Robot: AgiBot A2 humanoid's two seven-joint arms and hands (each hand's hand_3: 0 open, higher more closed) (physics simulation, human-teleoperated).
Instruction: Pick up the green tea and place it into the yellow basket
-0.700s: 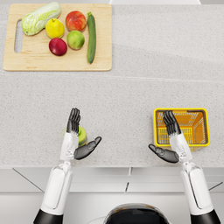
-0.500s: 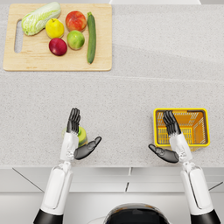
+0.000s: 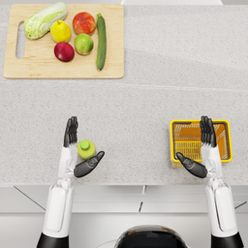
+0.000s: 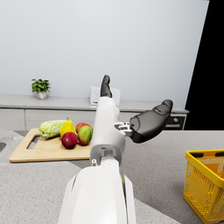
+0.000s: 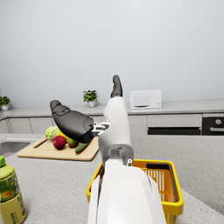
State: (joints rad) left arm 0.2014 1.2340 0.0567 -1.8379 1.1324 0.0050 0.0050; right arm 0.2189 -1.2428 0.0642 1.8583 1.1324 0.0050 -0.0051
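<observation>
The green tea bottle [image 3: 86, 149] stands upright on the counter, green cap up, also seen in the right wrist view [image 5: 9, 194]. My left hand [image 3: 76, 150] hovers open around it, fingers on its left and thumb [image 3: 89, 164] in front, not gripping. The yellow basket [image 3: 223, 140] sits at the right; my right hand [image 3: 203, 150] hangs open over its middle and right part. In the left wrist view the left hand [image 4: 131, 113] is spread, with the bottle hidden behind the forearm and the basket [image 4: 205, 183] off to one side.
A wooden cutting board [image 3: 63, 72] lies far left at the back, carrying a cabbage [image 3: 44, 19], a pear, apples and a cucumber [image 3: 100, 41]. The counter's front edge runs just below both hands.
</observation>
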